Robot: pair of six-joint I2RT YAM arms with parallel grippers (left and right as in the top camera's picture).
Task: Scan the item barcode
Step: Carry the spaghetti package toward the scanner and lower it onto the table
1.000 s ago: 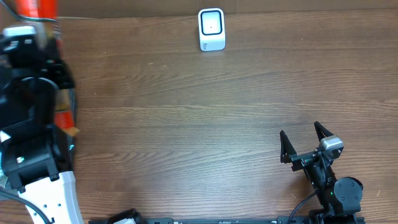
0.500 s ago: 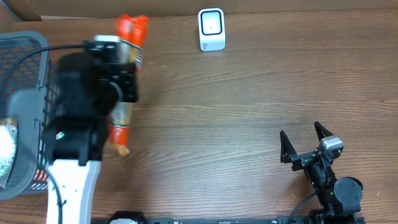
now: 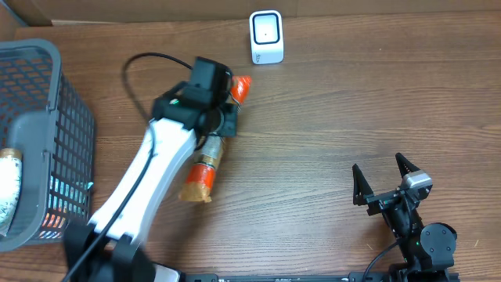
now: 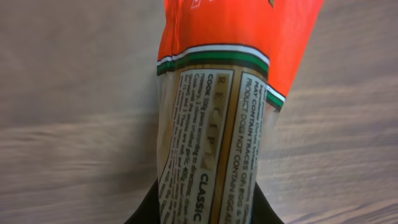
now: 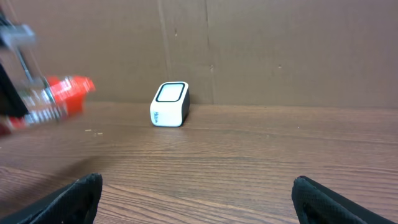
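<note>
Overhead shows one long packet (image 3: 205, 160), one white scanner (image 3: 266, 37), one grey mesh basket (image 3: 47, 86) and two arms on a wooden table (image 3: 337, 110). The left gripper (image 3: 218, 116) is clamped across the packet around its upper half. The left wrist view confirms this, with the packet (image 4: 217, 124) running straight out between the two dark fingers (image 4: 144, 214) at the bottom edge.

The packet's long axis lies on a diagonal across the overhead view. Its red end points up and to the right, toward the scanner, and its tan end points down and to the left, beside the white forearm. The red end is near the scanner but clearly apart from it. In the left wrist view, the printed label strip runs lengthwise along the packet and faces the camera.

From the right wrist view the packet (image 5: 59, 96) is a blur at the left, apparently lifted off the table. The scanner (image 5: 170, 104) stands upright near the cardboard back wall.

The right gripper (image 3: 383, 184) sits at the lower right, well apart from everything, with its jaws spread wide and nothing between them.

The basket is at the far left. A pale round item (image 3: 8, 188) and something orange (image 3: 51, 221) show inside it, neither clear enough to name.
</note>
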